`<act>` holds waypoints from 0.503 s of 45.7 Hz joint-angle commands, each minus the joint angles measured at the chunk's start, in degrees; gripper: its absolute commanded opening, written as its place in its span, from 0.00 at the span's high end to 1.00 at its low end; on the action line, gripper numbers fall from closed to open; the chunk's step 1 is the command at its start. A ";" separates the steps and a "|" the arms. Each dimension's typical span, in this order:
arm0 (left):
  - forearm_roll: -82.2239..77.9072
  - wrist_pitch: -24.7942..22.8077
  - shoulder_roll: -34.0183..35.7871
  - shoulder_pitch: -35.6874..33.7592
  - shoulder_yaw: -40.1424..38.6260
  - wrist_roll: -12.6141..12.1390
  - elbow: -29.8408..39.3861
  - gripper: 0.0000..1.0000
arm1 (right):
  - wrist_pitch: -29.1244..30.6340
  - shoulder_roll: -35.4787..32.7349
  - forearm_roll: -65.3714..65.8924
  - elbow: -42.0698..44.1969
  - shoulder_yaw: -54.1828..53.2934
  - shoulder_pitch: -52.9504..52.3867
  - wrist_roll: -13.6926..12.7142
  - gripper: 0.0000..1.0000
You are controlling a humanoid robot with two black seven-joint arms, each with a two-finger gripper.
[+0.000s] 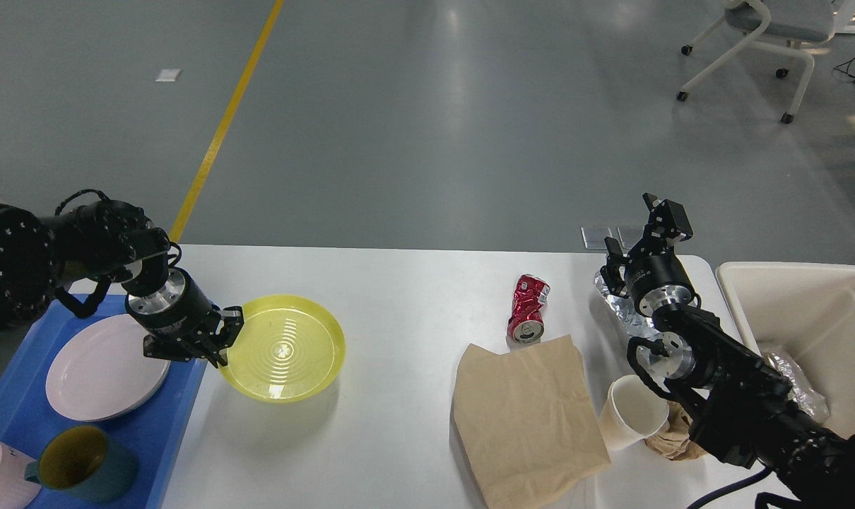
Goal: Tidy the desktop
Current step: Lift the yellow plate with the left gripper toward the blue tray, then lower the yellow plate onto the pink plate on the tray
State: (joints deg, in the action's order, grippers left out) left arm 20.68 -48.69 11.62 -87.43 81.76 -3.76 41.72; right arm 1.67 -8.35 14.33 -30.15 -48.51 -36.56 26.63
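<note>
The desktop (399, 297) is a wide white table with rounded corners. My left gripper (224, 339) is shut on the left rim of a yellow plate (283, 348) and holds it lifted and tilted above the desktop, just right of the blue tray (180, 396). My right gripper (636, 226) is open and empty, raised above crumpled foil (622, 311) at the desktop's far right. A crushed red can (528, 308), a brown paper bag (530, 417) and a white paper cup (634, 421) lie on the desktop.
The blue tray holds a pink plate (102, 367), a yellow-lined teal mug (81, 468) and a pink mug (0, 484). A cream-white bin (809, 318) with foil waste stands at the right edge. Crumpled brown paper (671, 435) lies by the cup.
</note>
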 commanded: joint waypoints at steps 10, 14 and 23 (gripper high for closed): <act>-0.02 -6.31 9.03 -11.09 0.41 -1.07 0.03 1.00 | 0.00 0.00 0.00 0.09 0.00 0.00 0.00 0.00; 0.07 -6.31 12.46 -10.22 0.41 -1.07 -0.06 1.00 | 0.00 0.00 0.00 0.00 0.00 0.00 0.00 0.00; -0.02 -6.31 19.75 -1.88 -0.11 -1.07 -4.36 1.00 | 0.00 0.00 0.00 0.00 0.00 0.00 0.00 0.00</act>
State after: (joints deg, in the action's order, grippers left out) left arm 20.67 -55.00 27.36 -94.59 82.23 -4.83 40.49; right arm 1.67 -8.35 14.32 -30.14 -48.51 -36.56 26.63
